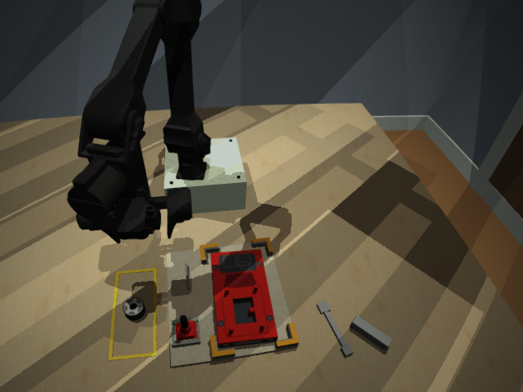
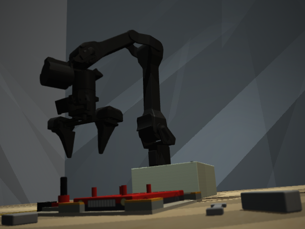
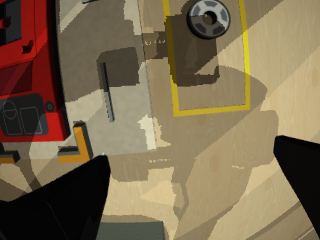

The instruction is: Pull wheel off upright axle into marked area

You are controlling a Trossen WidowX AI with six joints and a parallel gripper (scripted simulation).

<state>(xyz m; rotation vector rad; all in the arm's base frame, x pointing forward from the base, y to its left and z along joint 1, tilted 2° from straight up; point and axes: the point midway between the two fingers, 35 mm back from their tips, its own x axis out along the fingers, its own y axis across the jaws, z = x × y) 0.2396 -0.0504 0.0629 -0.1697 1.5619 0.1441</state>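
The wheel lies flat on the table, inside the yellow outline of the marked area and clear of its lines. It shows as a low dark shape in the exterior view. The black upright axle stands bare on its red foot. My gripper is wide open and empty. It hangs well above the table, on the robot-base side of the marked area, touching nothing.
The red chassis lies between orange-topped corner brackets on the grey baseplate. A thin upright piece stands on the baseplate. A grey bar and a double-ended grey piece lie right. The pale base block is behind.
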